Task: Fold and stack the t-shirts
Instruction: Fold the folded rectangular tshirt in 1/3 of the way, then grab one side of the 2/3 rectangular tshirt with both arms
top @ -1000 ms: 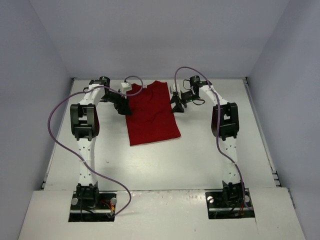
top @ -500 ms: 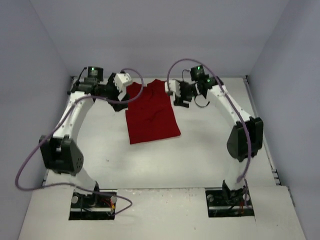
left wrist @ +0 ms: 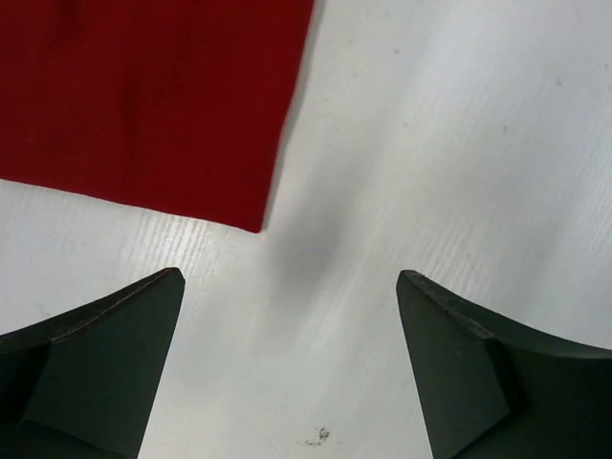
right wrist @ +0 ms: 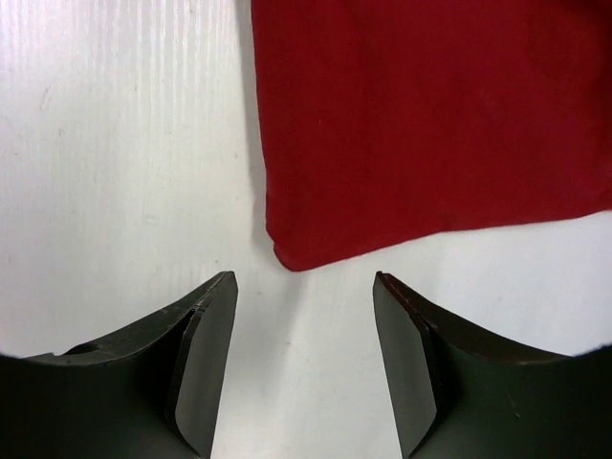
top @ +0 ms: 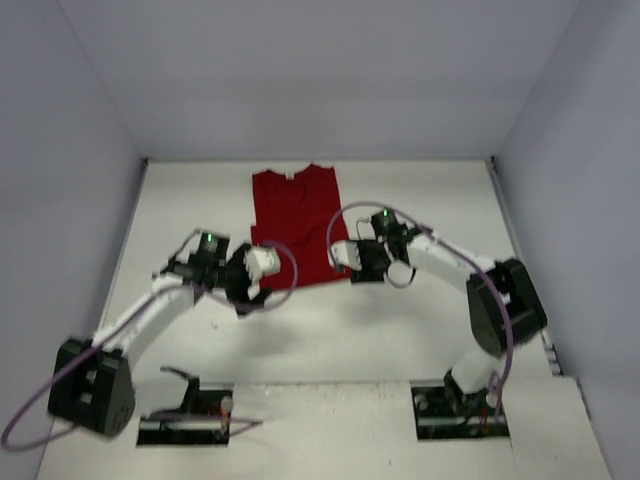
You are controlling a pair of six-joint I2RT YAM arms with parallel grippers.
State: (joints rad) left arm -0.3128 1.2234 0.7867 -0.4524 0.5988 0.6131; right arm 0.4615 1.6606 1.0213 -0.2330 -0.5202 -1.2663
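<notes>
T-shirt (top: 297, 225), dark red, flat on white table (top: 400, 330), lying as long rectangle, collar at far end, near edge straight.

Left gripper (top: 248, 292) just off shirt's near left corner, over bare table; jaws spread wide, nothing between them. Left wrist view: gripper (left wrist: 290, 277) faces shirt (left wrist: 143, 96) corner, not touching.

Right gripper (top: 358, 272) just off shirt's near right corner; jaws apart, released, holding nothing. Right wrist view: shirt (right wrist: 430, 124) corner just ahead of gap between gripper (right wrist: 304, 277) fingers, clear of both.
</notes>
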